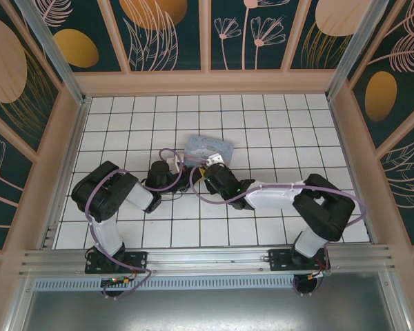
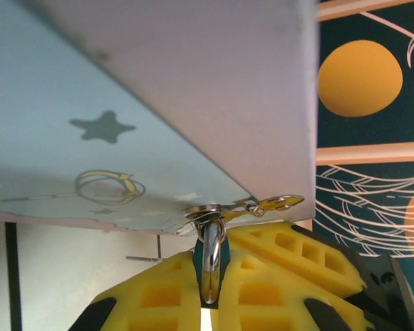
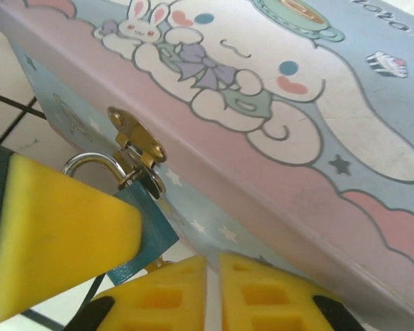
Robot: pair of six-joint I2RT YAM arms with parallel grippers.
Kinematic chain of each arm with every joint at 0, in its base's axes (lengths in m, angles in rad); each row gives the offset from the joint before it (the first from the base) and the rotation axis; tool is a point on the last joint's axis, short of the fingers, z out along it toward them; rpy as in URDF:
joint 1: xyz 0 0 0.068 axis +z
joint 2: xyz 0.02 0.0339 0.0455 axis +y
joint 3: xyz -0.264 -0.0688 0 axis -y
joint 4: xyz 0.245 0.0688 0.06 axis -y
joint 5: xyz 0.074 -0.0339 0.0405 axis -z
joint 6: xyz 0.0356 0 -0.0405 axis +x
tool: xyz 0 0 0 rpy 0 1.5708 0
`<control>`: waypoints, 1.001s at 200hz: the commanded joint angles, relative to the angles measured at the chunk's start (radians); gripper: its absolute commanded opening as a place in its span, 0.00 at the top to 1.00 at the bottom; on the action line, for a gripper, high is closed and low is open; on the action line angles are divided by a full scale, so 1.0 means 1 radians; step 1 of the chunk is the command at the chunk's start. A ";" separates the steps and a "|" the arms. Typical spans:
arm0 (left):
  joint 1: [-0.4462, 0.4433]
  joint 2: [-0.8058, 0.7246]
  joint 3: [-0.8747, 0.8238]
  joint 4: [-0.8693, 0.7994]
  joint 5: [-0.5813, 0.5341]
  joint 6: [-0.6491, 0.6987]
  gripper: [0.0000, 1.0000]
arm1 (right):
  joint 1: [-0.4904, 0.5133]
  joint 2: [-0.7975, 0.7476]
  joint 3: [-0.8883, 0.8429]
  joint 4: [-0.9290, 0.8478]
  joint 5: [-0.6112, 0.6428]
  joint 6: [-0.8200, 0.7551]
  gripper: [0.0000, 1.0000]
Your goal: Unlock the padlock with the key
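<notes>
Pale blue cartoon tin (image 1: pixel 208 147) on white tiles (image 1: pixel 276 117), floral walls (image 1: pixel 162 41)

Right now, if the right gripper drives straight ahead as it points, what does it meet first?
Probably the padlock, hanging on the tin's hasp just ahead of the right gripper; the tin's side wall sits close behind. Depth is unclear.

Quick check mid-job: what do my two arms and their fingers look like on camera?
The left arm and right arm are black with white link sections and loose lilac cables; a green light glows on the right one. The fingers are yellow blocks with square grid recesses and black patches.
</notes>
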 commanded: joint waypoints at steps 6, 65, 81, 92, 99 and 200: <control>-0.017 0.012 0.005 0.001 0.091 -0.003 1.00 | -0.006 -0.112 -0.051 0.061 -0.008 0.005 0.74; -0.018 0.010 0.025 -0.011 0.096 -0.005 1.00 | 0.033 -0.160 -0.156 0.047 0.096 -0.089 0.57; -0.017 0.008 0.029 -0.016 0.097 -0.006 1.00 | 0.050 -0.140 -0.171 0.056 0.143 -0.099 0.56; -0.017 0.008 0.029 -0.020 0.098 -0.005 1.00 | 0.064 -0.124 -0.181 0.071 0.174 -0.107 0.53; -0.018 0.007 0.030 -0.021 0.099 -0.005 1.00 | 0.073 -0.111 -0.184 0.081 0.192 -0.112 0.53; -0.017 0.002 0.028 -0.029 0.099 0.000 1.00 | 0.161 0.110 -0.128 0.163 0.461 -0.160 0.50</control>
